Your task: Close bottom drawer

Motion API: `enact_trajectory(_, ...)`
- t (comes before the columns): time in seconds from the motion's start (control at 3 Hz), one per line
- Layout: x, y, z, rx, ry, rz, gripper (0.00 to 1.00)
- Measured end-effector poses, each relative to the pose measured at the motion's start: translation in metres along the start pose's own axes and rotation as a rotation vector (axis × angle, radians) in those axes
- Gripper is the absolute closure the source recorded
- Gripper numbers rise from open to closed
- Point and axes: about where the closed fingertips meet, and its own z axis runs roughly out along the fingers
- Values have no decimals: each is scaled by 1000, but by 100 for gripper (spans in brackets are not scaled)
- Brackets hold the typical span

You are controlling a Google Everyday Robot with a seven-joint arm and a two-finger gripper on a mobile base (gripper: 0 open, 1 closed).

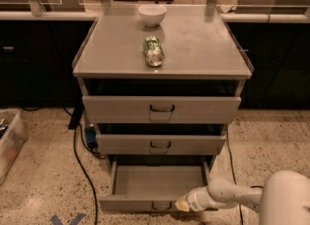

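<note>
The bottom drawer [145, 202] of the grey metal cabinet is pulled far out, showing its shallow bare tray [157, 179] and a small black loop handle [161, 205] mid-front. My gripper [183, 203] sits low at the drawer's front face, just right of the handle, at the end of my white arm [227, 195] reaching in from the lower right. It appears to touch the front panel. The fingers are not distinguishable.
The middle drawer [160, 144] and top drawer [161, 108] stand slightly out. A white bowl [152, 14] and a green can [154, 51] on its side rest on the cabinet top. Black cables [82, 166] run on the floor at left; a plastic bin [8, 141] stands far left.
</note>
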Motion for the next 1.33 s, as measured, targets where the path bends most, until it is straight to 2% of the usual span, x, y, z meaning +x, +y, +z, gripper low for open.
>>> enact_trajectory(1.0, -12, -12, 4, 28, -24, -8, 100)
enact_trajectory(1.33, -24, -35, 2, 97, -68, 26, 100)
